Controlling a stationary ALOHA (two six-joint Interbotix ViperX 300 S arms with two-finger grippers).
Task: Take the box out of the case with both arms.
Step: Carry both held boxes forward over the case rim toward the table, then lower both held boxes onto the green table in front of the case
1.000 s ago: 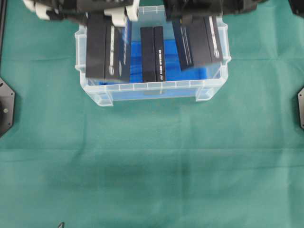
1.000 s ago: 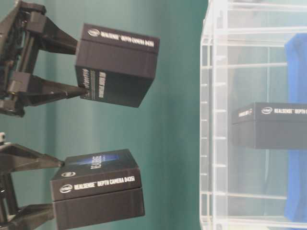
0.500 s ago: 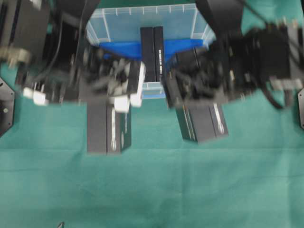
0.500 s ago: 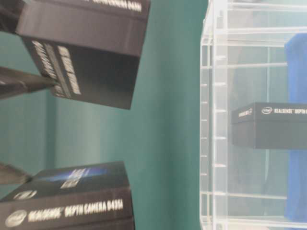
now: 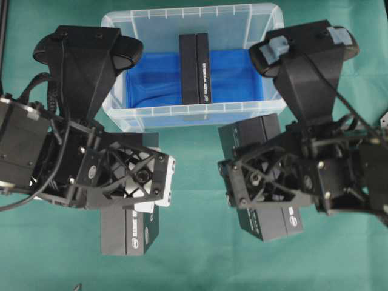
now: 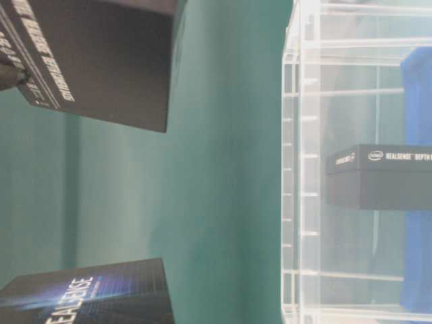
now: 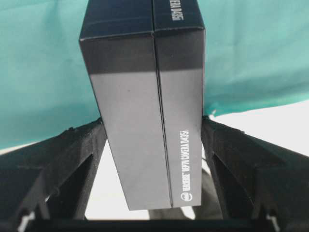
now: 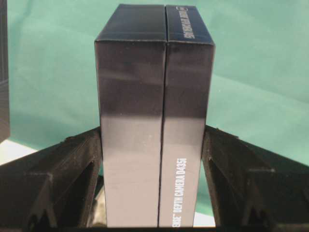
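1. Step in hand: carry phase. Both arms are out of the case (image 5: 193,115) and over the green cloth (image 5: 194,260) in the lower half of the overhead view.
2. Left gripper (image 7: 153,145) is clamped on a black box (image 7: 145,96); both fingers press its long sides in the wrist view. In the overhead view the left box sits lower left, mostly under the gripper.
3. Right gripper (image 8: 153,150) grips the right box (image 8: 154,111) the same way. Overhead: lower right, in front of the case.
4. A third box (image 5: 194,68) stands on edge mid-case on the blue liner (image 5: 233,76), untouched.
5. The held boxes are clear of the cloth; the table-level view crops both.
6. Next, my read: lower both to the cloth, let go, then return for the third box. Keep the two well apart when setting down.
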